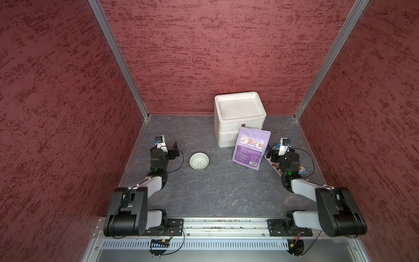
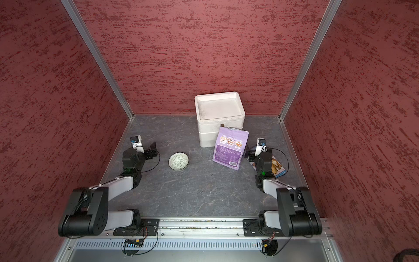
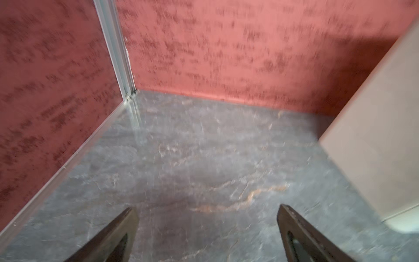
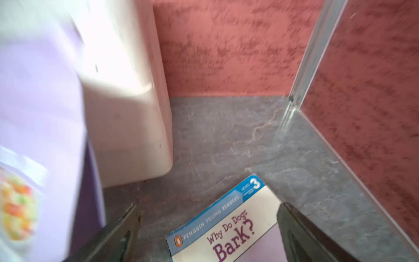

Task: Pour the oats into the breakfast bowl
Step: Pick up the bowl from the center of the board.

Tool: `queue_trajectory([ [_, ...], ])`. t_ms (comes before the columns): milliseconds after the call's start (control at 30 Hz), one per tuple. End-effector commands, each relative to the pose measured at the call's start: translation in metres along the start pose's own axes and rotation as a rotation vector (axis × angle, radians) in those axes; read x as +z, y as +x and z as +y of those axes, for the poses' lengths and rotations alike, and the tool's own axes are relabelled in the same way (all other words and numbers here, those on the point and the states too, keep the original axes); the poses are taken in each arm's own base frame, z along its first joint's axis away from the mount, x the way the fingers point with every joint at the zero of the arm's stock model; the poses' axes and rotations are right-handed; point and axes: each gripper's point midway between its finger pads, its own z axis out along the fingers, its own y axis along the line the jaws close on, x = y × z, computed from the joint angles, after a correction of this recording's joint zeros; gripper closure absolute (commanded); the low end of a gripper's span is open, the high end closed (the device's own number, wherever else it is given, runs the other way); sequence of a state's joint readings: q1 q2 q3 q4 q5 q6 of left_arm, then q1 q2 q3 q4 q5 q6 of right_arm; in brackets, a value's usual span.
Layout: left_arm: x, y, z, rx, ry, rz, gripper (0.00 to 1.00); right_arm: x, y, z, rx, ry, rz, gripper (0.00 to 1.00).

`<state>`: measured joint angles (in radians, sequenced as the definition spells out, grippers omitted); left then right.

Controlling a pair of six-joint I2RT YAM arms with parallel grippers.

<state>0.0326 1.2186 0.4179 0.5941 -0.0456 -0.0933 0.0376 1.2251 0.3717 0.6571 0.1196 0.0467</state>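
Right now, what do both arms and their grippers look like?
Both arms match: black joint housings with white link covers, seen on the left arm and right arm. Each wrist carries a white camera mount with a blue part, a small green light and a thin black looping cable. The left gripper and right gripper have dark, tapering fingers with slotted cut-outs.

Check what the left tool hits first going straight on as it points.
Looks free: ahead of the open left tool is only bare table, then the red back wall. The foam box sits off to the side. Pitch unclear, so the table may come first.
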Motion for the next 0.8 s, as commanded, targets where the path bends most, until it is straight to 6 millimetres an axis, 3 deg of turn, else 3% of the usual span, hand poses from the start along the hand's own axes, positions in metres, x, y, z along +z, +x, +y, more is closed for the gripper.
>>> queue_trajectory([
  [0, -0.02, -0.019, 0.005, -0.266, -0.052, 0.096, 0.0, -0.017, -0.011, -0.037, 0.211, 0.247, 0.144, 0.01],
  [67, -0.03, -0.023, 0.006, -0.375, -0.061, 0.159, 0.0, -0.026, -0.011, -0.042, 0.306, 0.305, 0.212, 0.01],
  [167, -0.046, -0.014, 0.022, -0.614, -0.155, 0.212, 0.0, -0.037, -0.007, -0.035, 0.395, 0.294, 0.296, 0.01],
  [233, -0.046, -0.022, 0.007, -0.66, 0.01, 0.199, 0.0, -0.053, -0.004, -0.036, 0.367, 0.325, 0.406, 0.01],
  [333, -0.048, -0.002, 0.004, -0.691, -0.02, 0.333, 0.01, -0.068, -0.01, -0.041, 0.389, 0.358, 0.407, 0.01],
  [433, -0.045, 0.019, -0.032, -0.61, 0.045, 0.508, 0.0, -0.082, -0.019, -0.042, 0.434, 0.344, 0.349, 0.01],
  [500, -0.044, 0.032, -0.062, -0.531, 0.083, 0.588, 0.0, -0.089, -0.028, -0.032, 0.446, 0.277, 0.34, 0.01],
  [600, -0.046, 0.05, -0.091, -0.447, 0.088, 0.682, 0.0, -0.093, -0.034, -0.016, 0.454, 0.188, 0.374, 0.01],
  [767, -0.05, 0.084, -0.101, -0.383, 0.005, 0.788, 0.1, -0.098, -0.03, -0.006, 0.449, 0.14, 0.444, 0.01],
])
